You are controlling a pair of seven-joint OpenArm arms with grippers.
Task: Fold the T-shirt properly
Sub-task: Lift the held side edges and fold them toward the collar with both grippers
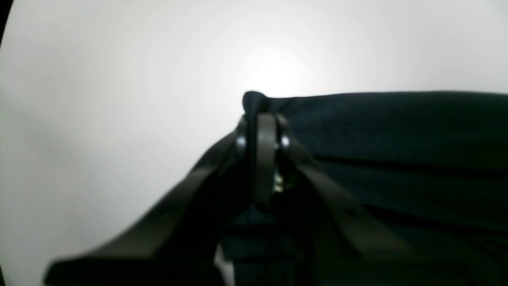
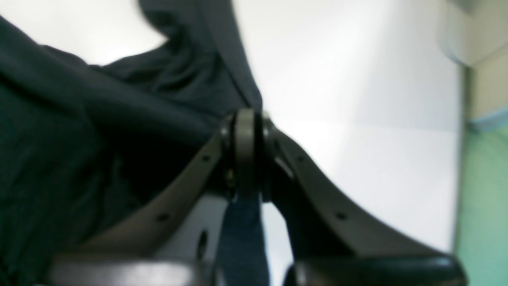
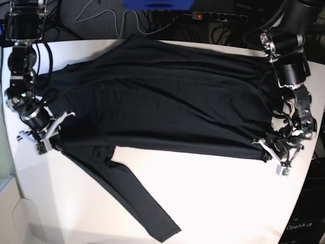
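The black T-shirt [image 3: 167, 101] lies spread across the white table [image 3: 213, 203], its lower part doubled over into a long straight edge. One long sleeve [image 3: 137, 203] trails toward the front edge. My left gripper [image 3: 260, 147] is shut on the right end of that edge. In the left wrist view the left gripper [image 1: 262, 119] pinches the T-shirt [image 1: 397, 131], and a small nub of fabric pokes past the tips. My right gripper [image 3: 57, 142] is shut on the left end. The right wrist view shows the right gripper [image 2: 248, 119] clamped on the T-shirt [image 2: 79, 119].
Cables and a power strip [image 3: 221, 16] lie behind the table's back edge. The table's right edge runs close to my left arm [image 3: 292, 71], its left edge close to my right arm [image 3: 20, 61]. A greenish floor [image 2: 484, 206] shows past the edge.
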